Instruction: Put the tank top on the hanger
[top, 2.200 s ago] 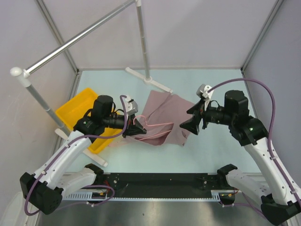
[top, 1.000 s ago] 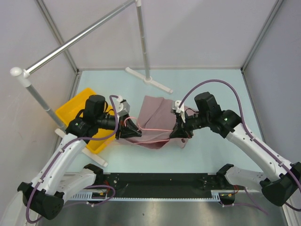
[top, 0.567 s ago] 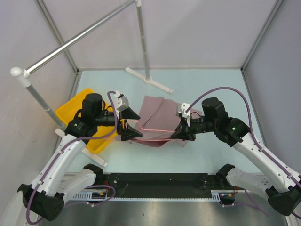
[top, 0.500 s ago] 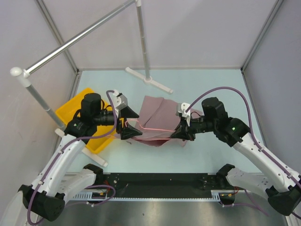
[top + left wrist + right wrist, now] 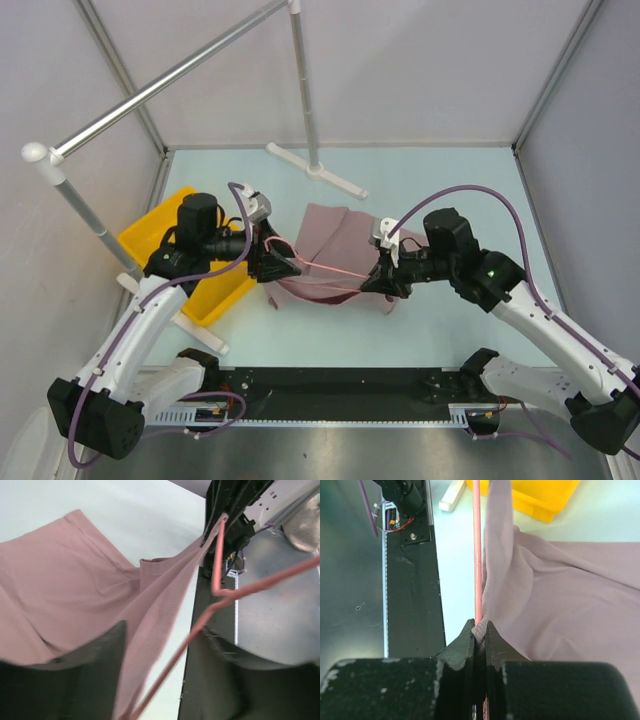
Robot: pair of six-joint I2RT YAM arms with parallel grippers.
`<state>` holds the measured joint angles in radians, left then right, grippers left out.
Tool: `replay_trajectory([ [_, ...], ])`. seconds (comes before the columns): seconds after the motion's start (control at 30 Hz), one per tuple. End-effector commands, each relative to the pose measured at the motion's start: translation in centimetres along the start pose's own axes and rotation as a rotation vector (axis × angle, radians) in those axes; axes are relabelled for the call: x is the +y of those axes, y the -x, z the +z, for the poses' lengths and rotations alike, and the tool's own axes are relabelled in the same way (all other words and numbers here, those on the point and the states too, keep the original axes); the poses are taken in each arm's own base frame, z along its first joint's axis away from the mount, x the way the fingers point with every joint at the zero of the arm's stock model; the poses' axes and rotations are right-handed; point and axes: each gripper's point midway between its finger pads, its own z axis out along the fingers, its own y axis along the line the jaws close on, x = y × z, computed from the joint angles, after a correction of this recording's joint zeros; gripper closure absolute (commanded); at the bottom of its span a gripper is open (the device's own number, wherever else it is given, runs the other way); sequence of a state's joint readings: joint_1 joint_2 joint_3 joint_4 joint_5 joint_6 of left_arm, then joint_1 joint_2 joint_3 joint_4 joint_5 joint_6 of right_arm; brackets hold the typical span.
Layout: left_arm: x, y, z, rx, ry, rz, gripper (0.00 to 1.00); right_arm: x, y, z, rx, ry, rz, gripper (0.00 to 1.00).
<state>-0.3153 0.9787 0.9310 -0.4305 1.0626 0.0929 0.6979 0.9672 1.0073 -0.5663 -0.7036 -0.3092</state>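
Between the right gripper's [image 5: 479,630] fingertips sit the hanger [image 5: 477,555] wire and an edge of the top [image 5: 560,590]. The jaws are clenched on both, with no gap between them. Straight ahead of this gripper the pink wire runs out toward the left gripper [image 5: 165,640], and a fold of the fabric lies along one side of it.

At the left gripper the blurred fingers [image 5: 75,680] stand apart, released. A bend of the wire and a taut strip of the top pass through the gap, and neither seems to touch a finger, though the blur makes that hard to judge.

From above, the top lies crumpled on the table [image 5: 450,190] between the two grippers, spreading away beyond them, with the hanger stretched across its near part. Just behind the left gripper is a yellow bin [image 5: 150,240].
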Motion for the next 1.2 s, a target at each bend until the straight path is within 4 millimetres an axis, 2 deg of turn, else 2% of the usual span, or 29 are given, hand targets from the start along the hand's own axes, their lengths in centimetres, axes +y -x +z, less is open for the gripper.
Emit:
replay_trajectory([
  [0.0,-1.2,1.6,-0.5,-0.048,-0.047,0.088,0.50,0.3,1.0,0.6,-0.022,0.010,-0.007,1.00],
  [0.03,-1.2,1.6,-0.6,-0.051,-0.041,0.089,0.56,0.3,0.9,0.7,-0.016,0.009,-0.008,1.00],
  [0.17,-1.9,1.4,-0.4,-0.048,-0.100,0.072,0.65,0.1,0.7,1.0,-0.004,-0.004,-0.008,1.00],
  [0.2,-2.1,1.4,-0.4,-0.047,-0.119,0.065,0.68,0.1,0.7,0.9,-0.006,-0.009,-0.010,1.00],
  [0.23,-2.3,1.4,-0.4,-0.045,-0.134,0.060,0.76,-0.1,0.7,0.8,-0.005,-0.025,-0.012,1.00],
  [0.27,-2.8,1.4,-0.4,-0.045,-0.161,0.057,0.77,-0.2,0.8,0.7,-0.009,-0.035,-0.016,1.00],
  [0.53,-5.7,2.2,-1.6,-0.080,-0.329,0.055,0.74,-0.6,1.0,-0.4,-0.022,-0.103,-0.038,1.00],
  [0.63,-6.6,2.4,-2.1,-0.082,-0.406,0.038,0.76,-0.4,1.4,-0.8,-0.039,-0.108,-0.051,1.00],
  [0.67,-6.6,2.1,-2.0,-0.078,-0.413,0.022,0.82,-0.3,1.7,-0.9,-0.049,-0.108,-0.058,1.00],
  [0.7,-6.5,2.1,-2.0,-0.078,-0.410,0.017,0.93,-0.3,2.0,-0.9,-0.062,-0.106,-0.065,1.00],
  [0.73,-6.5,2.1,-1.9,-0.078,-0.409,0.014,0.94,-0.1,2.2,-0.9,-0.072,-0.094,-0.068,1.00],
  [0.93,-5.9,2.3,-1.8,-0.087,-0.363,0.019,0.87,-0.2,2.3,-0.7,-0.067,-0.087,-0.069,1.00],
  [1.07,-3.6,2.7,-1.6,-0.099,-0.246,0.007,0.77,-0.1,1.7,-0.5,-0.053,-0.089,-0.054,1.00],
  [1.17,-3.9,3.0,-2.0,-0.105,-0.266,0.016,0.70,-0.3,1.1,-0.5,-0.033,-0.105,-0.039,1.00],
])
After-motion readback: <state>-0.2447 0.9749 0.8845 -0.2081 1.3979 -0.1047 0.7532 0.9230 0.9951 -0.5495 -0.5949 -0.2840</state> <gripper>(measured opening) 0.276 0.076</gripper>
